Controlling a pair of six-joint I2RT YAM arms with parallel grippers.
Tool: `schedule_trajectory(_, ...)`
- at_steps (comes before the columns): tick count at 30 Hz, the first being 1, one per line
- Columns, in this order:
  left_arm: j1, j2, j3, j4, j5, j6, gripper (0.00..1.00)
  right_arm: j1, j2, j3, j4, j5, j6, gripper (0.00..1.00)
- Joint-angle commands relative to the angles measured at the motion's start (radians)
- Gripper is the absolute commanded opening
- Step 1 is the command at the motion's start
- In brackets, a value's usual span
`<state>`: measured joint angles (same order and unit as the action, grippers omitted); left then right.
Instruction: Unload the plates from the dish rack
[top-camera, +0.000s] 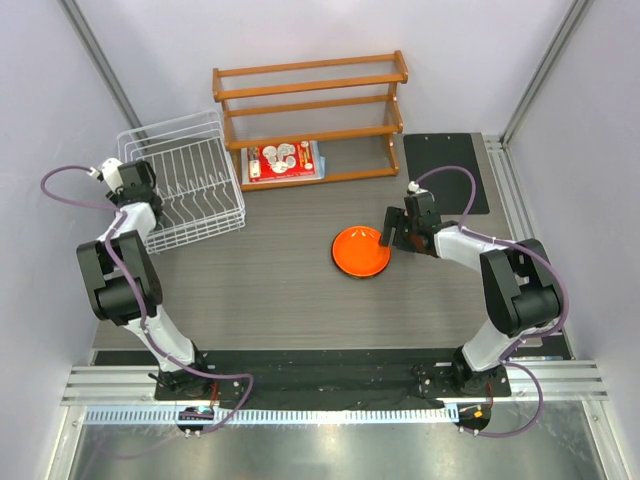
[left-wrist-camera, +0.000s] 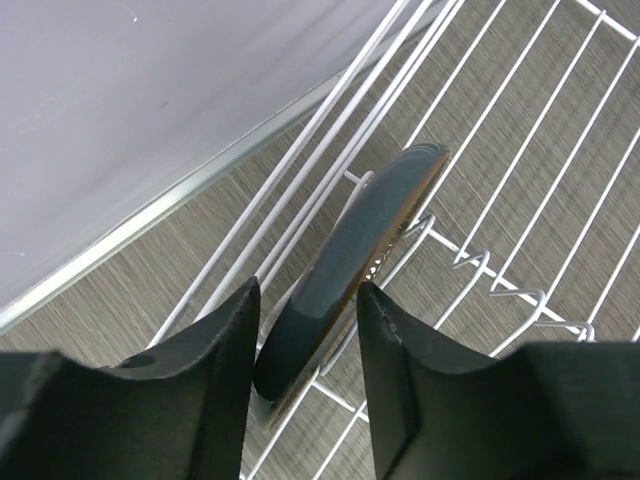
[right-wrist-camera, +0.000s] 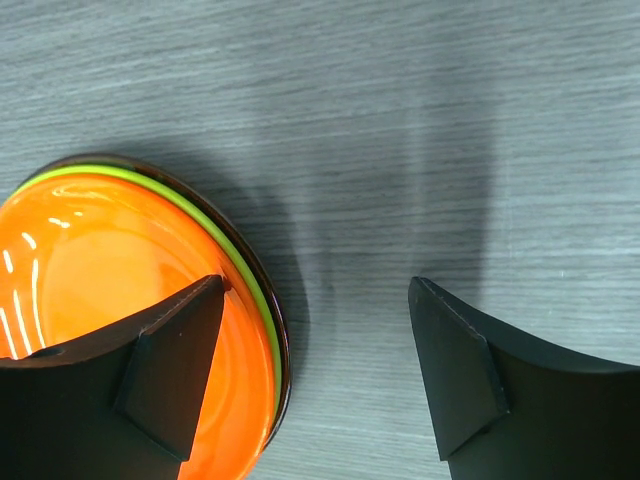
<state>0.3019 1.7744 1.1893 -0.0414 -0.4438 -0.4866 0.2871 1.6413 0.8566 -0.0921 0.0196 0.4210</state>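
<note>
The white wire dish rack (top-camera: 190, 185) stands at the back left. In the left wrist view a blue-grey plate (left-wrist-camera: 345, 265) stands on edge among the rack's wires (left-wrist-camera: 500, 215). My left gripper (left-wrist-camera: 310, 330) is open and straddles this plate, one finger on each side, with a small gap to the left finger. In the top view that gripper (top-camera: 137, 183) is at the rack's left end. An orange plate (top-camera: 361, 251) lies on the table on top of a lime green plate (right-wrist-camera: 240, 265) and a dark one. My right gripper (right-wrist-camera: 315, 300) is open and empty, its left finger over the stack's right rim.
A brown wooden three-tier shelf (top-camera: 310, 110) stands at the back, with a red-and-white printed package (top-camera: 284, 160) on its bottom tier. A black mat (top-camera: 446, 170) lies at the back right. The side wall (left-wrist-camera: 130, 110) is close to the rack's left side.
</note>
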Motion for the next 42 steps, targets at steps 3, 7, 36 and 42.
schedule_trajectory(3,0.006,0.011,0.029,0.063,0.004,0.0,0.32,-0.011,0.031,0.029,0.028,-0.004,-0.004,0.8)
schedule_trajectory(7,0.006,0.016,0.029,0.055,0.005,0.013,0.11,-0.014,0.023,0.027,0.026,-0.004,-0.004,0.8)
schedule_trajectory(36,0.008,-0.314,0.081,-0.121,0.088,0.029,0.0,-0.012,-0.285,-0.036,-0.077,0.048,-0.039,1.0)
schedule_trajectory(42,0.008,-0.383,0.079,-0.16,0.144,0.022,0.0,-0.011,-0.322,-0.045,-0.092,0.039,-0.041,1.0)
